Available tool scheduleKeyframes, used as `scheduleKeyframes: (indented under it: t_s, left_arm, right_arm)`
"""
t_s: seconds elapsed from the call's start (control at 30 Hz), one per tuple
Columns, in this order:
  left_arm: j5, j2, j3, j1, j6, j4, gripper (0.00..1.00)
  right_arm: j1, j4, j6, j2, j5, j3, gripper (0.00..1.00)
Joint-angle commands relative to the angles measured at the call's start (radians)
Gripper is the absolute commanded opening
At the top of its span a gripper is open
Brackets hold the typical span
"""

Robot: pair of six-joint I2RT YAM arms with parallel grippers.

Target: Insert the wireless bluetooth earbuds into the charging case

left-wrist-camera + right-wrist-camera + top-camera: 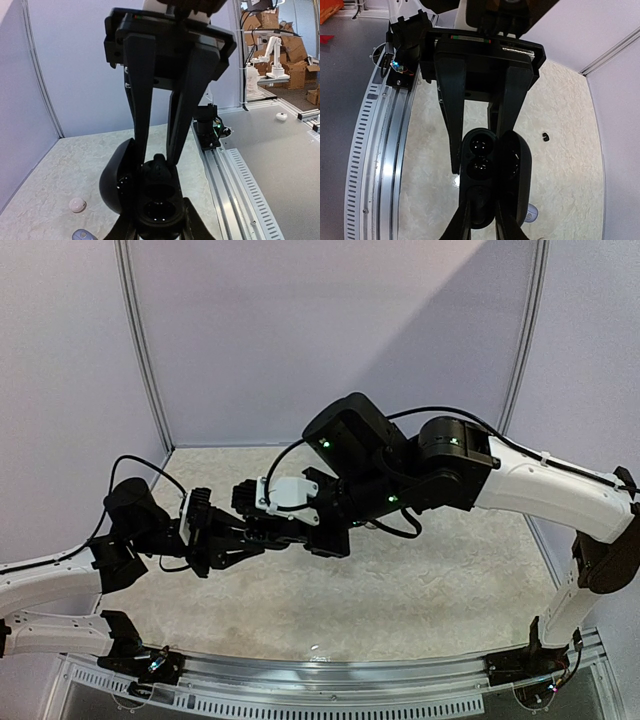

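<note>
My left gripper (159, 207) is shut on an open black charging case (156, 192) and holds it above the table, its lid (116, 180) swung open to one side. My right gripper (157, 161) meets it from the opposite side and is shut on a black earbud (159, 167), which sits at the case's end, beside the nearer of two round pockets. In the right wrist view my right gripper (483, 200) pinches that earbud (483, 206) below the case (481, 150). In the top view the two grippers meet mid-air, left (255, 537) and right (295, 528).
A small white round thing and a silvery-grey one (82, 235) lie on the mottled table under the case. A small black earbud (545, 136) lies further off, and a greyish round piece (531, 215) peeks out behind the lid. A metal rail (380, 160) runs along the table's near edge.
</note>
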Motion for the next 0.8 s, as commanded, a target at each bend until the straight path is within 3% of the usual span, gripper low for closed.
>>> scheduleKeyframes:
  t_s: [0.0, 0.17, 0.5, 0.77]
  left_arm:
    - [0.039, -0.011, -0.007, -0.005, -0.019, 0.032, 0.00]
    - [-0.013, -0.008, -0.015, -0.001, -0.096, 0.039, 0.00]
    - [-0.098, -0.008, -0.009, 0.014, -0.231, 0.045, 0.00]
    - [-0.208, -0.011, 0.033, 0.058, -0.338, 0.052, 0.00]
  right_arm:
    - [-0.013, -0.024, 0.011, 0.016, 0.074, 0.015, 0.19]
    - [-0.013, 0.017, 0.018, -0.029, 0.028, -0.006, 0.26]
    - [-0.050, 0.299, 0.115, -0.209, -0.099, -0.187, 0.34]
    - [-0.159, 0.434, 0.375, -0.257, -0.095, -0.273, 0.63]
